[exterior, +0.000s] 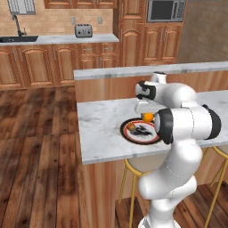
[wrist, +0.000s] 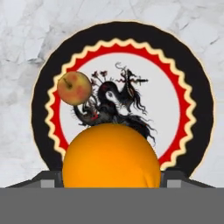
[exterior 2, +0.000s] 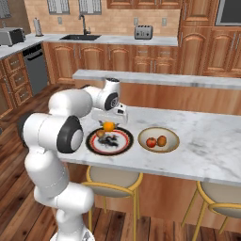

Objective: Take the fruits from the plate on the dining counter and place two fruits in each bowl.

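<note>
My gripper (wrist: pixel 111 180) is shut on a bright orange (wrist: pixel 109 155) and holds it just above the black-rimmed plate (wrist: pixel 199 87) on the dining counter (exterior 2: pixel 207 141). A small yellow-and-red fruit (wrist: pixel 74 87) lies on the plate's white centre, left of the dark pattern. In the right base view the orange (exterior 2: pixel 108 125) hangs under the hand over the plate's (exterior 2: pixel 120 143) far edge. Right of the plate stands the tan bowl (exterior 2: pixel 172 134), holding a red apple (exterior 2: pixel 151 142) and a brownish-orange fruit (exterior 2: pixel 162 140). The left base view shows the orange (exterior: pixel 147 117) above the plate (exterior: pixel 141 139).
A raised marble ledge (exterior 2: pixel 155 78) runs behind the dining counter. Yellow-framed stools (exterior 2: pixel 113 181) stand under its front edge. The kitchen worktop with a toaster (exterior 2: pixel 143 32) and sink (exterior 2: pixel 81 36) lies far behind. Bare marble (exterior: pixel 100 124) stretches left of the plate.
</note>
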